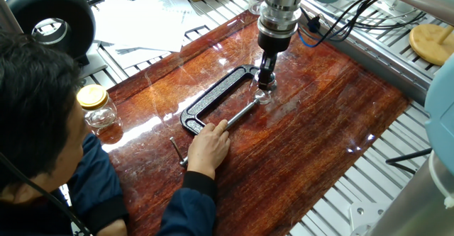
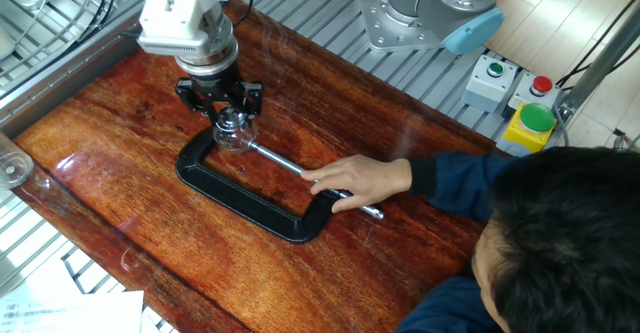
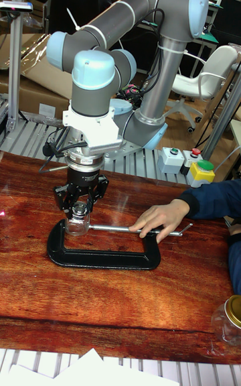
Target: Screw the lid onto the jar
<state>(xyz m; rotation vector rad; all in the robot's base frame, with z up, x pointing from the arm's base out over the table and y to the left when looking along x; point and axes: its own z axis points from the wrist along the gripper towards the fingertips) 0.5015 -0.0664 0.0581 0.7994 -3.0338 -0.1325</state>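
Note:
The tiny clear jar (image 1: pixel 264 96) (image 2: pixel 233 135) (image 3: pixel 77 222) stands upright on the wooden tabletop, held between the jaw and screw of a black C-clamp (image 1: pixel 213 101) (image 2: pixel 240 198) (image 3: pixel 100 255). The small silver lid (image 2: pixel 232 120) (image 3: pixel 79 210) sits on the jar's mouth and glints. My gripper (image 1: pixel 266 81) (image 2: pixel 230 108) (image 3: pixel 80 202) hangs straight over it, pointing down. Its black fingers are down on either side of the lid. How tightly the lid sits on the thread cannot be seen.
A person's hand (image 1: pixel 209 147) (image 2: pixel 365 178) (image 3: pixel 157 218) rests on the clamp's screw rod. A bigger yellow-lidded jar (image 1: pixel 96 108) (image 3: pixel 231 322) stands near the table's edge by the person. A button box (image 2: pixel 527 123) sits off the board.

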